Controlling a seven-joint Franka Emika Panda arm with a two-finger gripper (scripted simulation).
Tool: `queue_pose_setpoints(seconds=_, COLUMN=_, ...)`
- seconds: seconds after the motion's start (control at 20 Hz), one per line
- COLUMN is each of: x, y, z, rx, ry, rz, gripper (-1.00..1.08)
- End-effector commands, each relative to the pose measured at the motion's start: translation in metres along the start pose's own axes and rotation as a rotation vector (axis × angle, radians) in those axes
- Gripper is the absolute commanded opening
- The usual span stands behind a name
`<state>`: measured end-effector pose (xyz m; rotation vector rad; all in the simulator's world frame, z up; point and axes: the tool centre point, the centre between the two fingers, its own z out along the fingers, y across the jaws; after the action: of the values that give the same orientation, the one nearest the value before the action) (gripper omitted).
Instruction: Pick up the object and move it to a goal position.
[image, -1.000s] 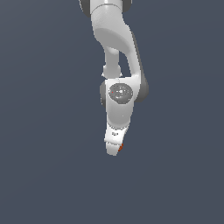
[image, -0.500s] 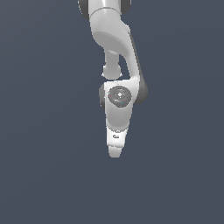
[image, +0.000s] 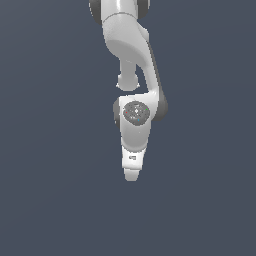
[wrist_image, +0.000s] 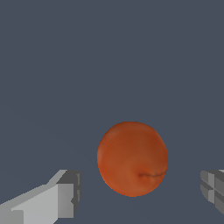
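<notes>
Ball (wrist_image: 132, 158) sits between my gripper's (wrist_image: 142, 192) spread fingers (wrist_image: 65, 194), clear gaps at both its edges.

Simulated test scene, not a real room; flat, uniform slate-grey backdrop (image: 45, 150) fills both views, without texture, furniture, walls or horizon; white arm (image: 131, 55) rendered smooth and evenly shaded, hard-edged like computer graphics; wrist view shows the same featureless grey behind blocky, faceted shapes; no setting beyond that can be told.
</notes>
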<state>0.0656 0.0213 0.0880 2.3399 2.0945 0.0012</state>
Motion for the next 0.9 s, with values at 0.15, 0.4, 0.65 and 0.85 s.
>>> queue_pose_setpoints(seconds=0.15, x=0.0, y=-0.002, z=0.029, rx=0.002, ry=0.0, rz=-0.003, gripper=1.0)
queue_pose_setpoints(seconds=0.4, x=0.0, y=-0.001, z=0.042, rx=0.002, ry=0.0, rz=-0.004, gripper=1.0)
queue_pose_setpoints(seconds=0.65, x=0.0, y=0.0, z=0.041, rx=0.002, ry=0.0, rz=-0.004, gripper=-1.0)
queue_pose_setpoints(seconds=0.85, x=0.0, y=0.0, z=0.041, rx=0.002, ry=0.0, rz=-0.004, gripper=-1.0)
